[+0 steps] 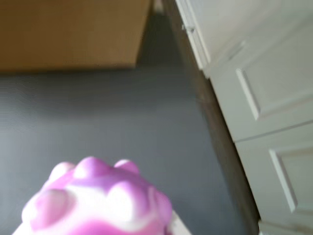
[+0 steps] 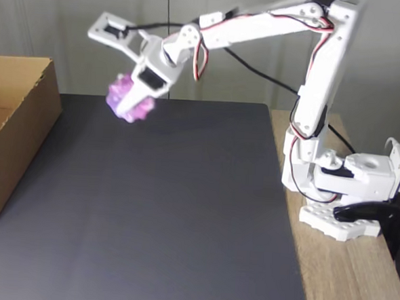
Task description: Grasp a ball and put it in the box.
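Carrying the ball (image 2: pixel 130 98), fingers (image 2: pixel 144 92) clenched around it, above the tabletop's (image 2: pixel 155 208) far edge; keeping high, clearing the box (image 2: pixel 14 132) wall before releasing.

1. The wrist view is pretty soft all over, and the ball (image 1: pixel 98 200) up close is blurred and washed out.
2. The fixed view is evenly and brightly lit.
3. A faint shadow is cast on the dark mat (image 2: pixel 155 208).

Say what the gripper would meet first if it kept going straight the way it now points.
Probably the box: the gripper, shut on the ball, points about level and leftward, and the box seems farther left, though depth is unclear.
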Tool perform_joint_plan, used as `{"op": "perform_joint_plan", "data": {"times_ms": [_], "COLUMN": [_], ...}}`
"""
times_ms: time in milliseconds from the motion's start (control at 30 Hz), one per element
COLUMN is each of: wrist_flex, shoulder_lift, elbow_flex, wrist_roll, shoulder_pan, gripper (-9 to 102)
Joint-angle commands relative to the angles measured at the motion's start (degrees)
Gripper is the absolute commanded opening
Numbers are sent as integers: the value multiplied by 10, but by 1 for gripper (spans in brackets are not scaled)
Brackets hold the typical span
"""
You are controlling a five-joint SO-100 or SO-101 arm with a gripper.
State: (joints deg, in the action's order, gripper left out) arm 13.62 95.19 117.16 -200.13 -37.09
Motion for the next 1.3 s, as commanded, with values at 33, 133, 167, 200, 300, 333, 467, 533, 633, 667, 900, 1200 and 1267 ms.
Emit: {"op": "perform_joint_plan", "data": {"times_ms": [33,133,167,200,300,333,467,533,633,667,900,1200,1267], "wrist_flex": [45,72,79,82,72,60,24,4,-8,-17,-52,-143,-168], "shoulder_lift": [47,49,48,47,40,39,20,3,-32,-45,-179,-331,-351], "elbow_flex": [-89,-153,-175,-192,-230,-238,-283,-313,-364,-380,-528,-653,-655], "wrist_roll": [10,14,14,15,13,15,18,23,24,24,21,24,25], "shoulder_pan": [27,49,57,65,91,100,135,152,171,175,196,193,193], "gripper": [25,25,25,25,24,24,23,23,23,23,23,23,25]}}
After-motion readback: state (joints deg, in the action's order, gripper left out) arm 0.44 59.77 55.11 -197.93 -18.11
